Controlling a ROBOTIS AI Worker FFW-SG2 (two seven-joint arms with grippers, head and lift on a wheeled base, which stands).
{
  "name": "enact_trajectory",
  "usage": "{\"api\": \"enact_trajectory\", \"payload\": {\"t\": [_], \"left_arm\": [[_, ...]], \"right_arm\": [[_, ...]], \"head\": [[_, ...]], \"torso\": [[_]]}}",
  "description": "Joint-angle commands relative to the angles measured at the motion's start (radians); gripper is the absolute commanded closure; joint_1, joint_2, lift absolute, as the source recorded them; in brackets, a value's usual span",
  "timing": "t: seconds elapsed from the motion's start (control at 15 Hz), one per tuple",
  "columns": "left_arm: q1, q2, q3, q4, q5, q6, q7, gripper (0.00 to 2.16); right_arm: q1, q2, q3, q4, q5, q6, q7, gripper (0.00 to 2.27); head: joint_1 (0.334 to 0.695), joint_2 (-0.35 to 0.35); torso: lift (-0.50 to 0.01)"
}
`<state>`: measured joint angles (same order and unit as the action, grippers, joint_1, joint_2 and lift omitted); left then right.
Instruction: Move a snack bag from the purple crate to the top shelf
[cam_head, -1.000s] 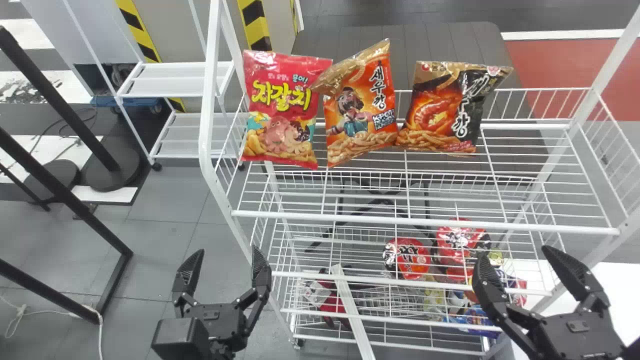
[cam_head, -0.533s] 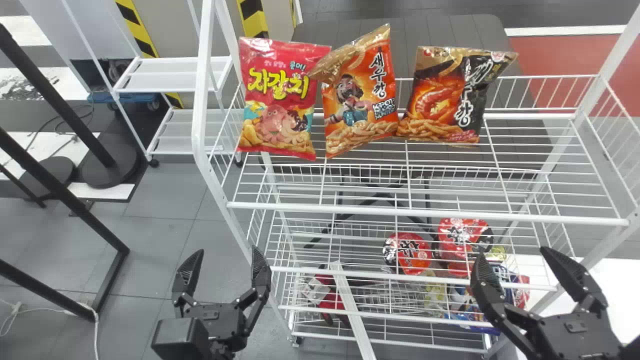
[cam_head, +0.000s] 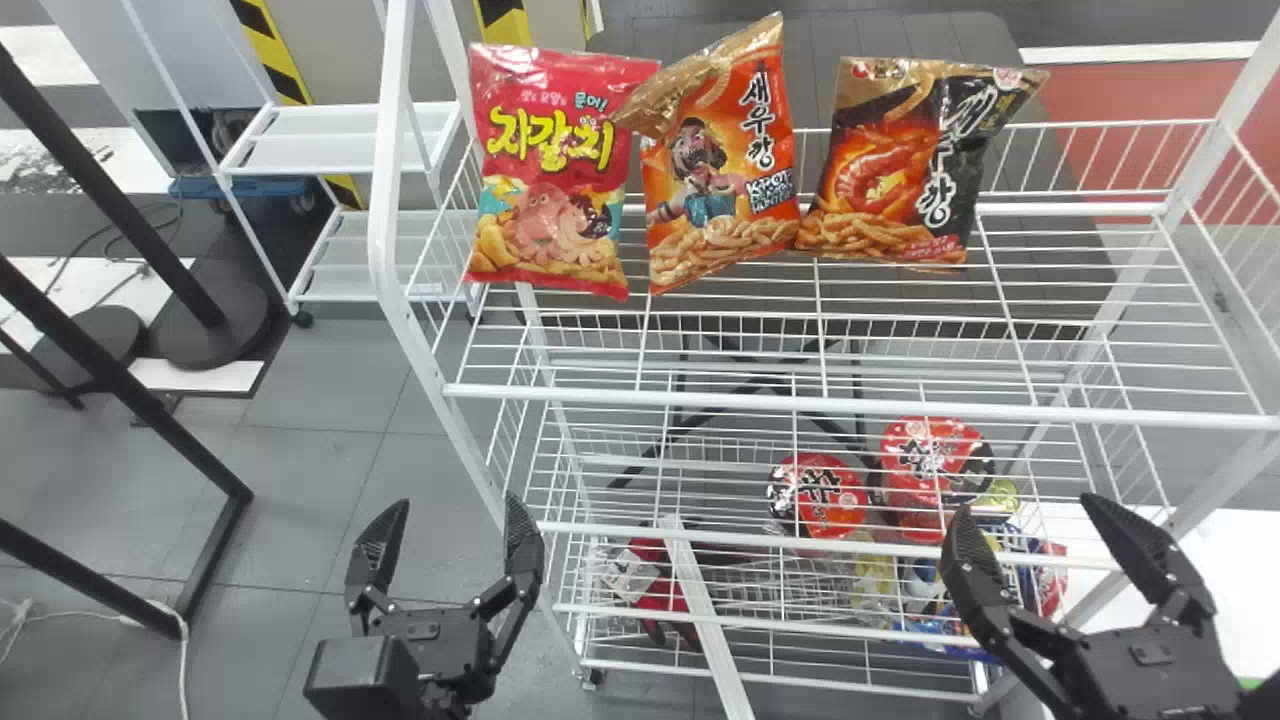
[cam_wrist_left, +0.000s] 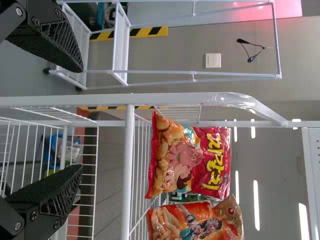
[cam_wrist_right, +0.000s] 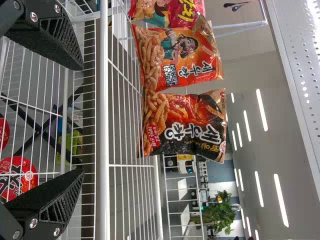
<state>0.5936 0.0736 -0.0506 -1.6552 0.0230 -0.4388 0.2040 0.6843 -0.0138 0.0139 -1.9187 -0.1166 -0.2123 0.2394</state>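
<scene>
In the head view my left gripper (cam_head: 445, 535) stands open at the lower left, beside the white rack. My right gripper (cam_head: 1035, 530) is open at the lower right, in front of the rack's lower levels. Three snack bags stand along the back of the top shelf (cam_head: 860, 406): a red-pink bag (cam_head: 550, 170), an orange bag (cam_head: 720, 165) and a black-and-orange bag (cam_head: 900, 165). The left wrist view has the left gripper (cam_wrist_left: 80, 120) empty, the red-pink bag (cam_wrist_left: 190, 160) beyond it. In the right wrist view the right gripper (cam_wrist_right: 80, 120) is empty, facing the black-and-orange bag (cam_wrist_right: 185, 125).
Red cup packages (cam_head: 818, 495) and other packs lie on the rack's lower levels. A white bar (cam_head: 705, 620) slants before them. White rack posts (cam_head: 400, 220) rise at both sides. Black stand bars (cam_head: 130, 390) and a second white rack (cam_head: 340, 137) are at the left.
The rack and its bags have shifted up in the head view and look slightly larger. Both grippers keep almost the same place there and stay open.
</scene>
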Motion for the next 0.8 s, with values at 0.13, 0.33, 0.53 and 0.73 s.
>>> {"api": "enact_trajectory", "payload": {"t": [0.13,0.33,0.53,0.73], "left_arm": [[0.0,0.0,0.0,0.0,0.0,-0.001,0.0,0.15],[0.0,0.0,0.0,0.0,0.0,-0.001,0.0,0.15],[0.0,0.0,-0.002,0.0,0.0,-0.001,0.005,0.15],[-0.002,0.0,-0.002,0.003,0.002,-0.001,0.005,0.15]], "right_arm": [[0.0,0.0,0.0,0.001,0.0,0.0,-0.002,0.08],[0.0,0.0,0.001,0.001,0.0,0.0,-0.002,0.08],[0.0,0.0,0.005,0.001,0.003,0.0,-0.002,0.08],[0.0,0.002,0.006,0.001,0.003,0.0,-0.002,0.08]], "head": [[0.695,0.127],[0.695,0.127],[0.695,0.127],[0.695,0.132]], "torso": [[-0.084],[-0.096],[-0.108],[-0.12]]}}
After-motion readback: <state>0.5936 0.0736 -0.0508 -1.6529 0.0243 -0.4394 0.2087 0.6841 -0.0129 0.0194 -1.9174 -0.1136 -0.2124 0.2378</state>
